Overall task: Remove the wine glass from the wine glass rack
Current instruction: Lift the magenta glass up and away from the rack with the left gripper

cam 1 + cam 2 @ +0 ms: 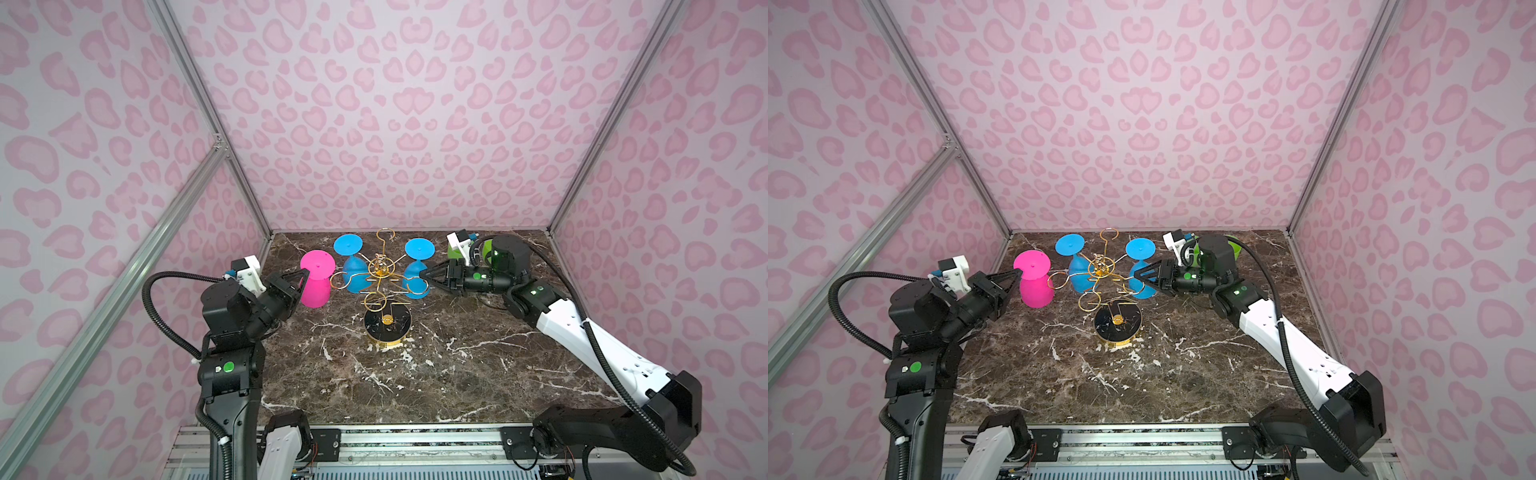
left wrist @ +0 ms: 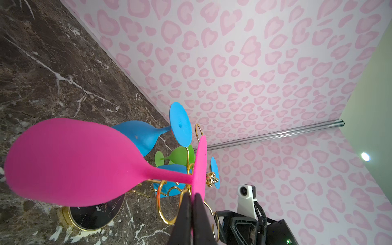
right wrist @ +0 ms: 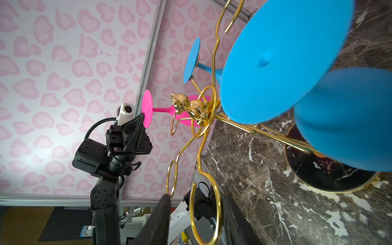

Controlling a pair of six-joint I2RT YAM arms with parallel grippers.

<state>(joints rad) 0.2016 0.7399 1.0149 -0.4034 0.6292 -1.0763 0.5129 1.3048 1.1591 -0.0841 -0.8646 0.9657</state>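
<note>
Pink wine glass (image 1: pixel 316 291): inverted, stem upright, foot rim pinched in left gripper (image 2: pixel 192 197), just beside a loop of the rack (image 1: pixel 386 328). Right gripper (image 3: pixel 196 195): jaws partly open astride another loop.

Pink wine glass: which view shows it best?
The left wrist view: the pink wine glass fills the frame, bowl, stem and foot, with the left gripper shut on the foot's rim. Both top views show it smaller, from above. The right wrist view shows it distant, partly behind the wine glass rack.
</note>
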